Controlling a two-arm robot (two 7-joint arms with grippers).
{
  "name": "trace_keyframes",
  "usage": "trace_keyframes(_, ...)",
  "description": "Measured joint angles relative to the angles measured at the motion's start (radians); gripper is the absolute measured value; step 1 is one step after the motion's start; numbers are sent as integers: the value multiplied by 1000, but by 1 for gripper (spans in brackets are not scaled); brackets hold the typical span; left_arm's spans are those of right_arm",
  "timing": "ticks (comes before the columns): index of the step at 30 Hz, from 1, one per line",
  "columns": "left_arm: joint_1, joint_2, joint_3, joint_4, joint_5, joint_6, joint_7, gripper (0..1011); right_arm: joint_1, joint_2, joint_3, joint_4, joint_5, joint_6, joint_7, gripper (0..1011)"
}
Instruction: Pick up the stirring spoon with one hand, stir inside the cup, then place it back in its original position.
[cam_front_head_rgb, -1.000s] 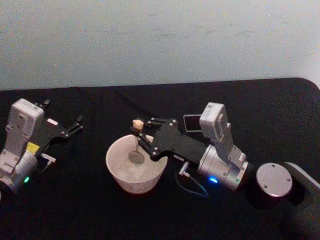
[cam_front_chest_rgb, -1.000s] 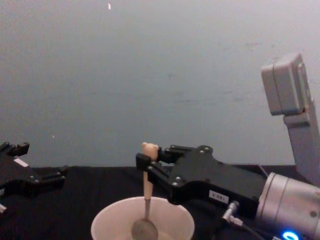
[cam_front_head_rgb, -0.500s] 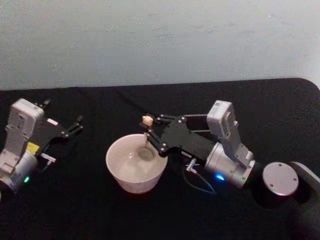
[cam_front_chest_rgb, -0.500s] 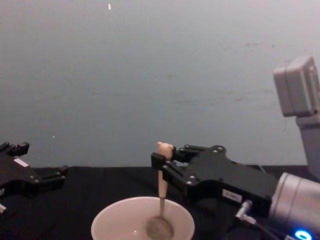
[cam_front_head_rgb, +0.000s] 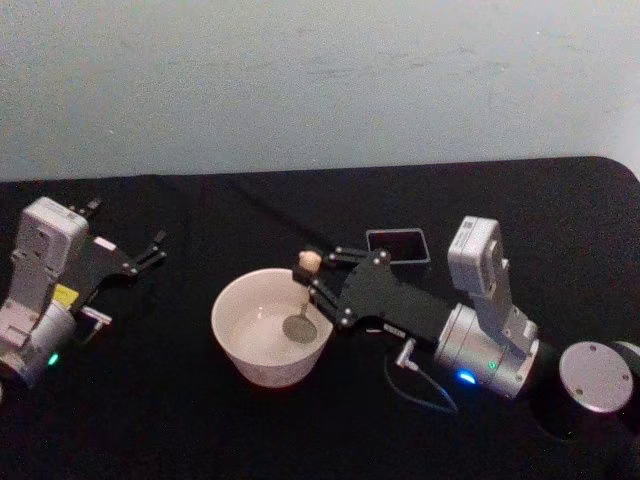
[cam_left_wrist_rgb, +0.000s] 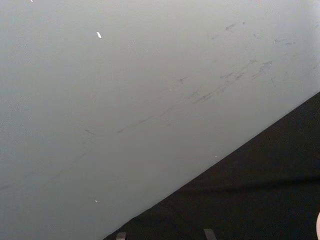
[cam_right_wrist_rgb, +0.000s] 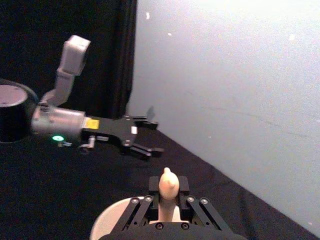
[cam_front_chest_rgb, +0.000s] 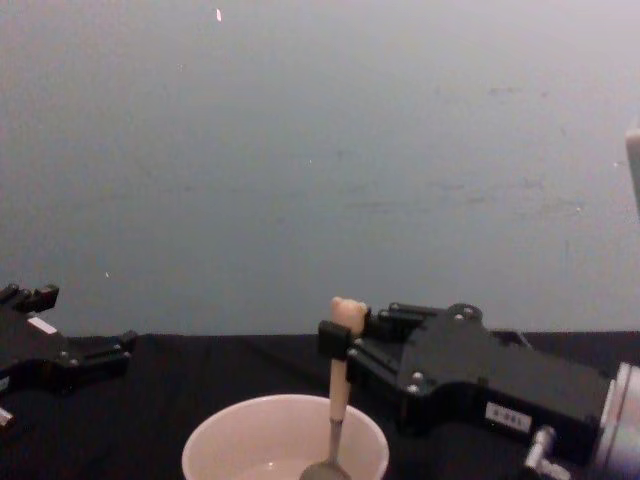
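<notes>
- Right gripper (cam_front_head_rgb: 316, 273) reaches in from the robot's right over the cup (cam_front_head_rgb: 226, 306), pincer clamped narrow on the stirring spoon (cam_front_head_rgb: 303, 297).
- Grip sits high on the stem, just under the bear-head knob; the knob pokes out above the fingers in the right wrist view.
- Spoon hangs close to upright, bowl end down inside the cup, toward the cup's right side. Whether it touches the cup floor: cannot tell.
- Cup stands on the black table (cam_front_head_rgb: 180, 430), roughly centre, upright.
- Dark square holder (cam_front_head_rgb: 398, 243) sits behind the right gripper, just beyond the cup on the right; likely the spoon's return spot.
- Left gripper (cam_front_head_rgb: 125, 226) is parked well to the left, pincer spread wide, holding nothing.
- Step, as I read it: stirring, 1 arm only; putting the spoon back is not yet done.
- Handling guess: spoon looks light, stiff and thin, with a smooth stem, so it could swivel or slip between 2 flat pads if the bowl end drags on the cup wall.
- Best hold is probably right where it is now, on the upper stem under the knob, which acts as a stop against sliding down.
- Cup looks light and wide with a thin rim; a hard sideways push from the spoon might shove or tip it, so sweeps should stay gentle and off the wall.
</notes>
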Motion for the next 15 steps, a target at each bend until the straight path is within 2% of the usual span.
trace_keyframes(7, 0, 0, 0, 0, 0, 0, 0, 1001, -14, 10, -30, -28, 5, 4, 25, 213)
trace_keyframes(15, 0, 0, 0, 0, 0, 0, 0, 1001, 10, -20, -67, -6, -7, -5, 30, 212)
